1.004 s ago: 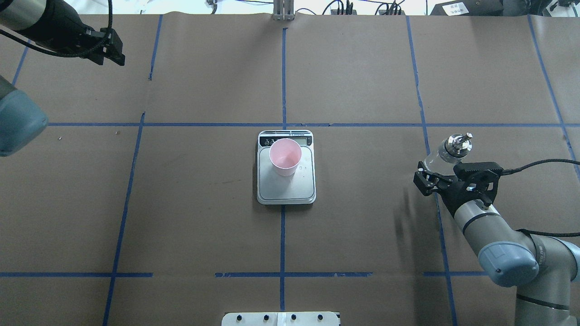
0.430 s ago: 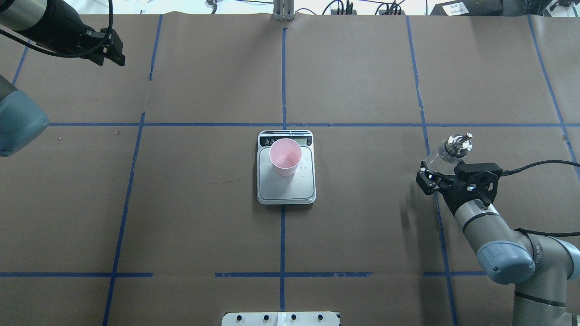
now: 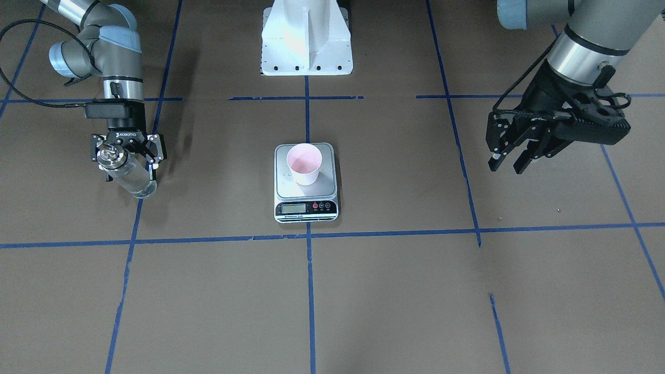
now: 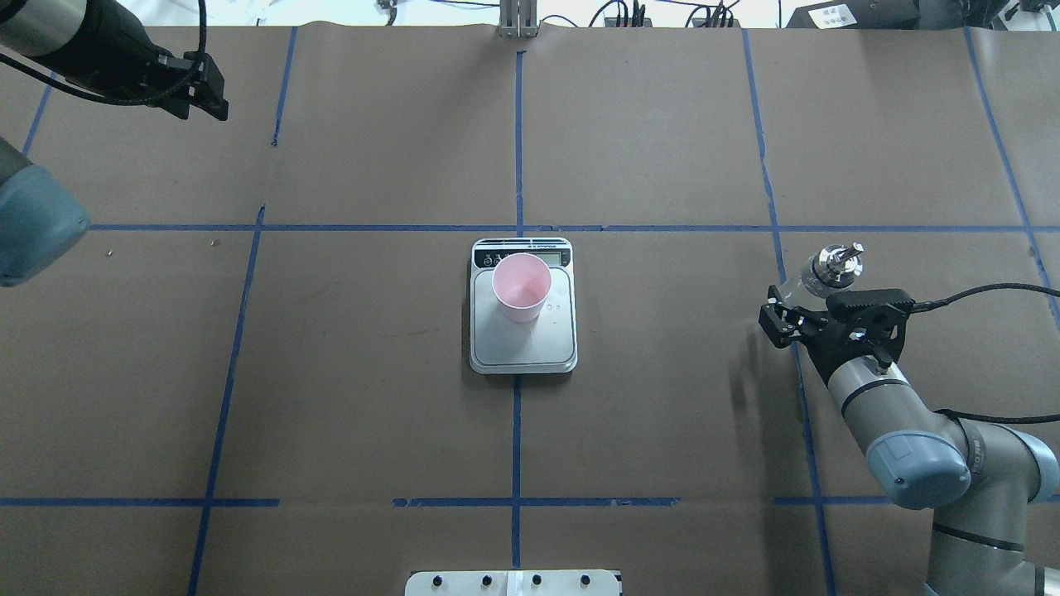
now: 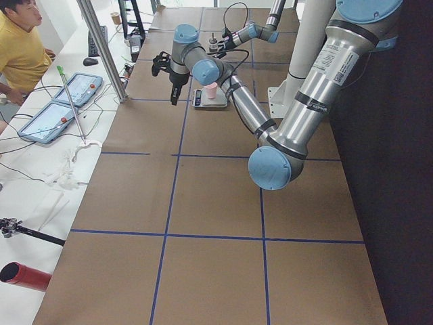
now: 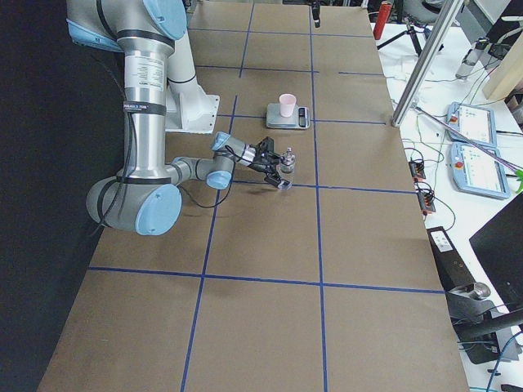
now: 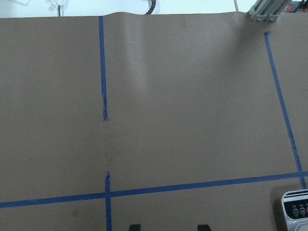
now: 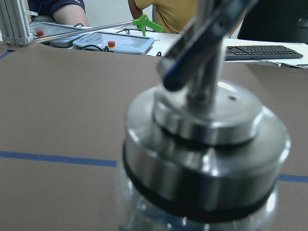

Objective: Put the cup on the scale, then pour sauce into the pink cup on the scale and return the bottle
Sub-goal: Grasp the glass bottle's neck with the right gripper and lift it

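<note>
Brown paper-covered table (image 4: 662,124), blue tape lines (image 4: 516,149) gridding it, and alongside it a white bench (image 5: 34,183) with two control tablets (image 5: 47,122), a keyboard (image 8: 262,52), an aluminium post (image 5: 101,51) and a person in yellow (image 5: 20,51).

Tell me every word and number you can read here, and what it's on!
"ROBOTIQ": printed on the body of the right claw.
Digits on the display and marks by the buttons of the scale: too small to read.
white label at the top of the overhead view: blurred, cannot be read.
sticker on the right arm: too small to read.
</note>
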You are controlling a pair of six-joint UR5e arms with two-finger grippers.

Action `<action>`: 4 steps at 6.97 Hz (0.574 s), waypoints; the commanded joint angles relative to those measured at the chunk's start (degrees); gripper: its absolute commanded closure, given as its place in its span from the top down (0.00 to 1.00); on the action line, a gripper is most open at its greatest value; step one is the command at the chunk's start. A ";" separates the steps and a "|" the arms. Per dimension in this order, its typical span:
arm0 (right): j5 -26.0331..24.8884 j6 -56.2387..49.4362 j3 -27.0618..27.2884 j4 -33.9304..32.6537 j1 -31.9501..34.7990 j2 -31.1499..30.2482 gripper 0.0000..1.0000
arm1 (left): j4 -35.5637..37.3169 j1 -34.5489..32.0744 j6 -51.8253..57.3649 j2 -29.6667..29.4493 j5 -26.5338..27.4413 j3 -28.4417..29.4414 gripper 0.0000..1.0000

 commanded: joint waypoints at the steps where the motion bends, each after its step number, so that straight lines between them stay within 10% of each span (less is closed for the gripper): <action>1: 0.00 -0.19 -0.14 0.03 0.26 0.85 1.00 | 0.05 0.08 0.00 0.00 0.19 0.09 0.50; 3: 0.00 -0.19 -0.84 0.12 0.44 0.85 0.89 | 0.14 0.08 0.00 0.00 1.16 0.01 0.50; 4: -0.09 -0.10 -0.93 0.29 0.44 0.94 0.50 | 0.48 0.08 0.00 0.00 1.25 -0.08 0.50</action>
